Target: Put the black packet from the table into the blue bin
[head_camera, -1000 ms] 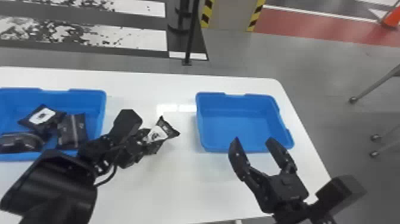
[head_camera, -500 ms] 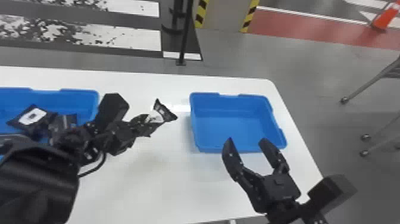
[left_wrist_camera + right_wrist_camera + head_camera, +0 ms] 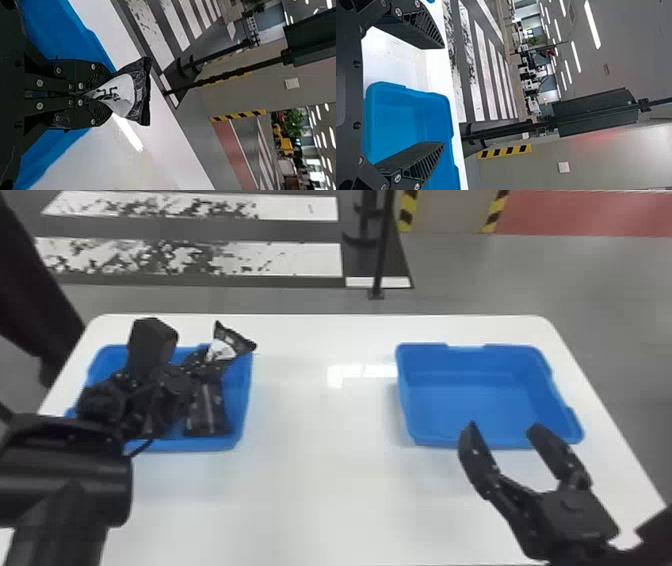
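Head view: your L gripper (image 3: 202, 364) pinches the black packet (image 3: 234, 344) by one end, w/ the free end splayed out at the far inner corner of the L blue bin (image 3: 242, 410). Height over the rim can't be told. That bin holds other packets (image 3: 206, 415), so it's prob. your target. If you release here, the overhanging end may catch the rim & tip the packet onto the table (image 3: 310, 495); shift it inward 1st. Drop too low & your fingers may snag the packets below; too high & it may bounce or slide off the pile.

L wrist view: jaws clamped on the packet, its white label (image 3: 123, 92) bulging just past the tips. The grip is on a narrow, gathered bit, so the free end may swing or twist if you move fast. Slick film might also cling to a pad on opening, i.e. a late, crooked drop.

R wrist view: your R gripper (image 3: 505, 429) is empty, jaws spread wide, near the R blue bin (image 3: 475, 395). Risk: a careless nudge of that arm could knock the bin's rim.
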